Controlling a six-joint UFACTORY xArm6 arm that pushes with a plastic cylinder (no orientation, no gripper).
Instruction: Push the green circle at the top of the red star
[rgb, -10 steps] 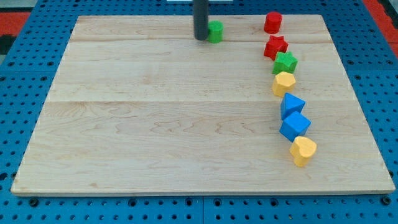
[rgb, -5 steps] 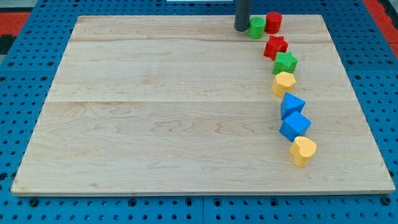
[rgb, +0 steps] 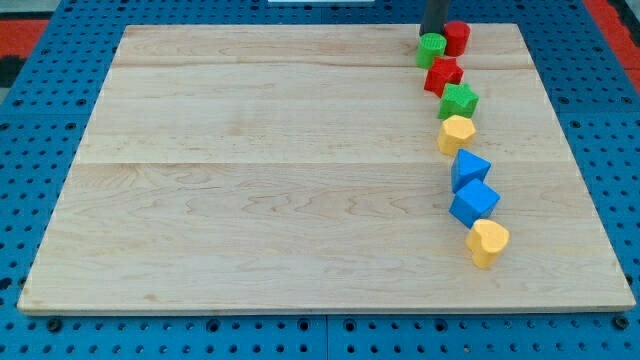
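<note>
The green circle (rgb: 432, 49) sits near the board's top right, touching the upper left of the red star (rgb: 443, 75). A red cylinder (rgb: 457, 38) stands just to the green circle's upper right. My tip (rgb: 432, 35) is right behind the green circle, at its top edge, between it and the red cylinder's left side. The rod rises out of the view's top.
Below the red star a curved line runs down the right side: a green star (rgb: 460, 100), a yellow block (rgb: 456, 133), two blue blocks (rgb: 469, 168) (rgb: 473, 203), and a yellow heart-like block (rgb: 488, 242). The wooden board (rgb: 260, 180) lies on a blue pegboard.
My tip has moved right along the board's top, pushing the green circle right and slightly down against the red star. The red cylinder has shifted a little to the right.
</note>
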